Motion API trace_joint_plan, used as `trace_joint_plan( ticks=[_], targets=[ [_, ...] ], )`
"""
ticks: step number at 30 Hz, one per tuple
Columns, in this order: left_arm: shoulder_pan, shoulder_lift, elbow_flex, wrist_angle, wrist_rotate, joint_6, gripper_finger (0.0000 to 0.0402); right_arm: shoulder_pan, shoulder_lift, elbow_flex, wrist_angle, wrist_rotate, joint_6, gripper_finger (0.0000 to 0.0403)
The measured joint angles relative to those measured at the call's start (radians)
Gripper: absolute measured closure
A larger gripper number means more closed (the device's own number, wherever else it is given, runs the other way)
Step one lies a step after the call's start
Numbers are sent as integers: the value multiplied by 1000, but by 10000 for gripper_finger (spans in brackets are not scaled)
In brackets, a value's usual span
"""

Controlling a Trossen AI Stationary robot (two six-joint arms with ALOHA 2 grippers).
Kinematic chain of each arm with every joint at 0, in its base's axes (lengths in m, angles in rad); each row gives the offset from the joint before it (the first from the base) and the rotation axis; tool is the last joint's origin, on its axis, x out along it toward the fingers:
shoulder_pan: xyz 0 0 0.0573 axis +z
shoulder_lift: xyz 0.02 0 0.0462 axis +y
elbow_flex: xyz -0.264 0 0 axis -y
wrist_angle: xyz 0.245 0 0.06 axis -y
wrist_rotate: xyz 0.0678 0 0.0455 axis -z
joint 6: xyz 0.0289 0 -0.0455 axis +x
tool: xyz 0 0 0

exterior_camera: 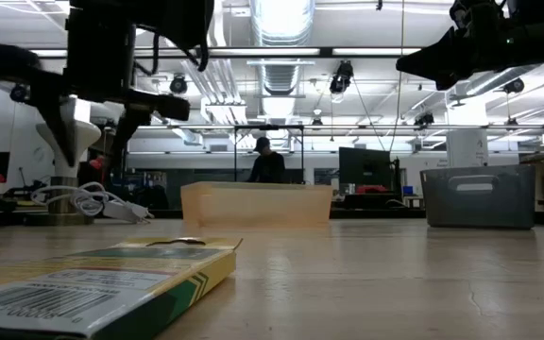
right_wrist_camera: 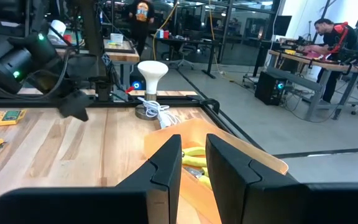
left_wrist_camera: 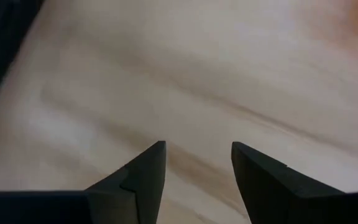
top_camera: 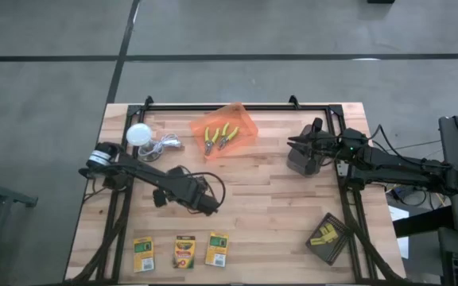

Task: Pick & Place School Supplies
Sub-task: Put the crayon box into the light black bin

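Observation:
Three yellow-and-green crayon boxes lie flat in a row near the table's near edge; one fills the low view's foreground. Two yellow-handled plier tools lie inside the translucent orange bin, also seen as yellow handles in the right wrist view. A yellow object sits in a black tray at the near right. My left gripper hovers open over bare wood, above the crayon boxes' row. My right gripper is raised right of the orange bin, narrowly open and empty.
A white ball lamp with a coiled cable stands at the far left of the table. A grey bin sits under my right gripper. Black frame rails run along the table's far and side edges. People stand in the room beyond.

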State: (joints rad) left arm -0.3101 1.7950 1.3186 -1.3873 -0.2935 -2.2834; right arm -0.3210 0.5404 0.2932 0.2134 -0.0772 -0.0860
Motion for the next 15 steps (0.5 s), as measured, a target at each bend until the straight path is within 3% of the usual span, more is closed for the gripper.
trace_joint_plan(
  ticks=[3,5,12,15],
  targets=[
    [-26,0,0,53,-84,312,214,0,0,0,0,0,0,335],
    [-59,0,0,82,-93,396,219,0,0,0,0,0,0,335],
    [-210,-1,-13,78,-104,309,243,0,0,0,0,0,0,335],
    [-262,-2,-11,77,-152,339,243,0,0,0,0,0,0,335]
  ],
)
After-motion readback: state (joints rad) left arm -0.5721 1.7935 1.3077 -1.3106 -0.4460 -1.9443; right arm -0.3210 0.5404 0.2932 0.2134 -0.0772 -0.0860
